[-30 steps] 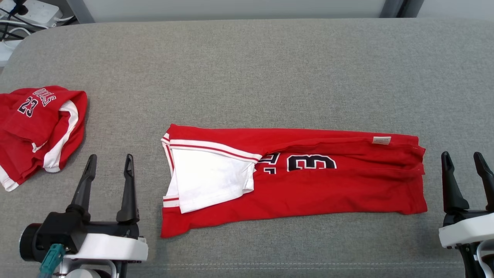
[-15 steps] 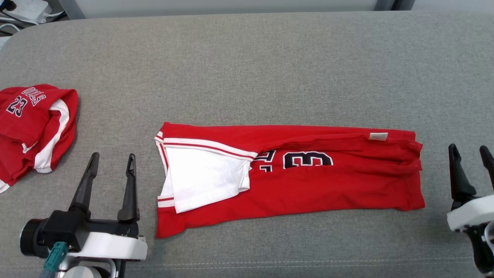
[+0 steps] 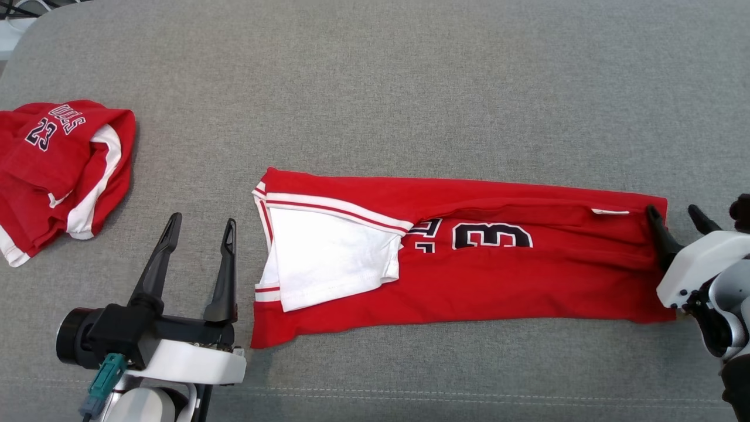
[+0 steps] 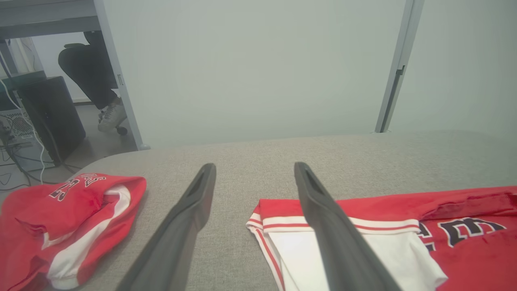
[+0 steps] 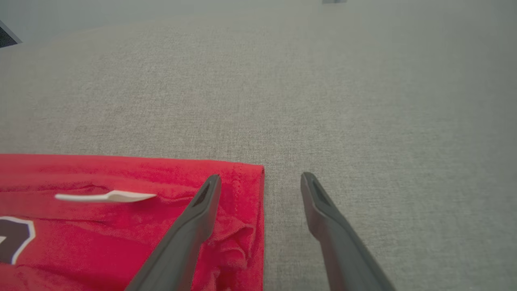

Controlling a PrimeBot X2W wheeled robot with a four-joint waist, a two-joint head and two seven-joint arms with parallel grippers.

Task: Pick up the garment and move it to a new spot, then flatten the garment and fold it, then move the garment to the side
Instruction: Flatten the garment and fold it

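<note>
Red jersey lies folded into a long strip on the grey desk, white panel at its left end. The left end effector stands wide just beside that end; the right end effector, also wide and empty, straddles the jersey's right edge.

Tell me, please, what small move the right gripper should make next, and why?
Probably lower and close on the garment at its right edge: the right gripper is open and straddles that edge, one finger over red cloth, the other over the grey surface.
</note>
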